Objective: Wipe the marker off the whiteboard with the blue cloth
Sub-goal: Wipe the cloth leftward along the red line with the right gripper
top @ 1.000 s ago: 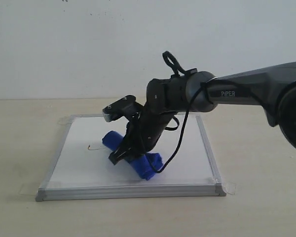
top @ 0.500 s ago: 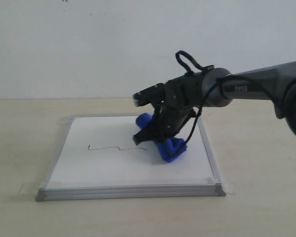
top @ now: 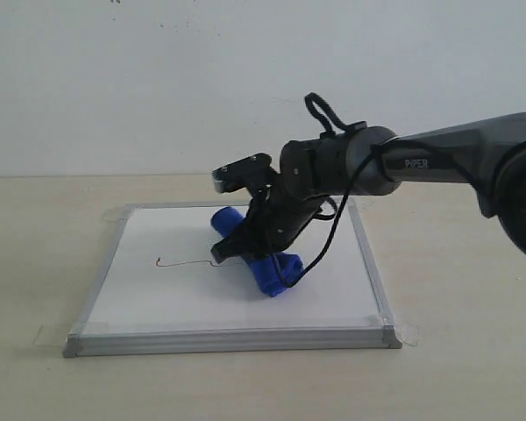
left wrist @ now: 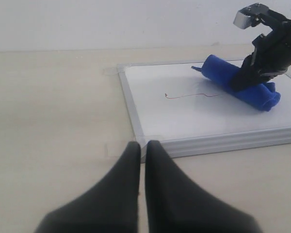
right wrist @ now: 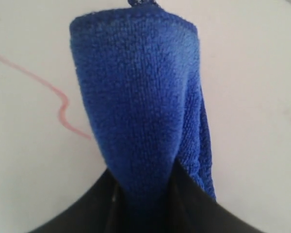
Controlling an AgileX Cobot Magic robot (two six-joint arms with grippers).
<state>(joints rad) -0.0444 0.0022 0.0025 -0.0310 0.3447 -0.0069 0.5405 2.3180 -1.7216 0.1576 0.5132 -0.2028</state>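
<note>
The whiteboard (top: 175, 298) lies flat on the table, silver-framed. My right gripper (top: 245, 250) is shut on the blue cloth (top: 272, 270), pressing the roll against the board near its middle. The marker (top: 184, 262) shows as a thin wavy red-brown line running left from the cloth. In the right wrist view the blue cloth (right wrist: 136, 97) fills the middle between the fingers, with the marker (right wrist: 53, 94) beside it. In the left wrist view my left gripper (left wrist: 141, 145) stays shut and empty over the table, short of the whiteboard (left wrist: 184, 116); the blue cloth (left wrist: 242, 85) and marker (left wrist: 191, 95) lie beyond.
Beige tabletop (top: 35, 246) surrounds the board, with a white wall behind. Clear tape tabs (top: 408, 333) stick out at the board's corners. The right arm's black cable (top: 320, 250) loops down beside the cloth.
The right gripper swept the cloth right, uncovering the line, and has now come back left over its right end. The left gripper has not moved.
</note>
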